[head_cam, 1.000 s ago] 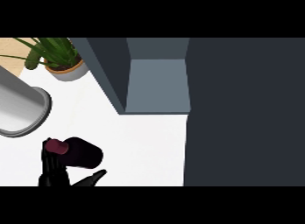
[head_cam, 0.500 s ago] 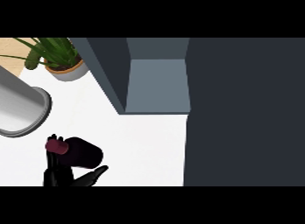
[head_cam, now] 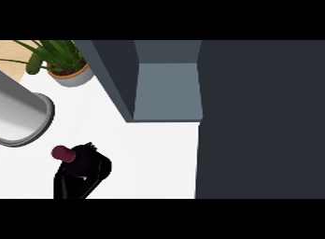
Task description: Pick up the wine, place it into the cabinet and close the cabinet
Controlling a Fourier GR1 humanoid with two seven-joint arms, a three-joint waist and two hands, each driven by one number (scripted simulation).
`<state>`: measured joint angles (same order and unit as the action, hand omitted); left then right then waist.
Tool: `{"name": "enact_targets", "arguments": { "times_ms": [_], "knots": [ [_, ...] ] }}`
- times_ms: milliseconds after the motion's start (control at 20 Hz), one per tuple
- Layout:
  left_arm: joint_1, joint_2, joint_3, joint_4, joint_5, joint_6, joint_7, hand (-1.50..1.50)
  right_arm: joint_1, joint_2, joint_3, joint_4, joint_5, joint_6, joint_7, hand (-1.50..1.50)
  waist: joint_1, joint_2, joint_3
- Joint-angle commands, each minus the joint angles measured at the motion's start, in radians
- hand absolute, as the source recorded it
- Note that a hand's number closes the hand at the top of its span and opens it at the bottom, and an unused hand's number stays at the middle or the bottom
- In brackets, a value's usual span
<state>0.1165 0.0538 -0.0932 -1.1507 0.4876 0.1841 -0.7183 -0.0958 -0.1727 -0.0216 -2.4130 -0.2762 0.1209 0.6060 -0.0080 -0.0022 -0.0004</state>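
Wine bottle (head_cam: pixel 68 155) is found at the near edge of the head view, lower left, and it's gripped by the left robot hand (head_cam: pixel 70 184). The black fingers are curled round the dark body, so the maroon end is the part that's seen best. That end is pointed up and to the left, so the bottle is held tilted rather than upright. Whether it's touching the white worktop (head_cam: pixel 151 154) or lifted clear of it can't be told from this angle, since hand and bottle are both so dark that they get blurred into one shape.

A bit further back on the left, a big light-grey cylinder (head_cam: pixel 13 112) is laid at a slant, with its rimmed round end turned toward the bottle. The two are near each other but apart.

Over on the right, the view is filled by a large dark-grey panel (head_cam: pixel 265 116) that runs from the near edge all the way to the far one. The cabinet (head_cam: pixel 117 79) is set beside it, further back and well apart from the bottle. It's open, and a paler grey inside surface is shown between its dark side wall and the panel.

At the far left, a potted plant (head_cam: pixel 62 60) is parked on the worktop just beside the cabinet wall, long green leaves spread out, with a strip of tan surface (head_cam: pixel 3 49) behind it.
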Motion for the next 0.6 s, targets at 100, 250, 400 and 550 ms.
{"name": "enact_targets", "arguments": {
  "times_ms": [100, 250, 400, 550],
  "knots": [
    [0.021, 0.011, -0.043, -0.024, -0.065, 0.002, 0.001, 1.5, 0.04, -0.009, -0.053, -0.153, -0.107, -0.006, 0.054, -1.5, 0.003, 0.0, 0.001],
    [-0.034, 0.033, -0.083, -0.011, -0.185, 0.118, 0.0, 1.5, 0.011, -0.007, -0.014, -0.116, -0.064, 0.0, 0.043, -1.5, -0.002, -0.001, 0.001],
    [-0.096, 0.026, -0.05, 0.089, -0.189, 0.091, -0.049, 1.5, 0.028, -0.013, -0.03, -0.177, -0.082, -0.009, 0.071, -1.5, -0.004, 0.0, 0.0],
    [-0.012, 0.169, -0.043, -0.007, -0.125, -0.117, 0.006, 1.5, 0.066, 0.031, 0.007, -0.114, -0.018, 0.014, -0.022, -1.5, 0.004, -0.001, 0.0]
  ]
}}
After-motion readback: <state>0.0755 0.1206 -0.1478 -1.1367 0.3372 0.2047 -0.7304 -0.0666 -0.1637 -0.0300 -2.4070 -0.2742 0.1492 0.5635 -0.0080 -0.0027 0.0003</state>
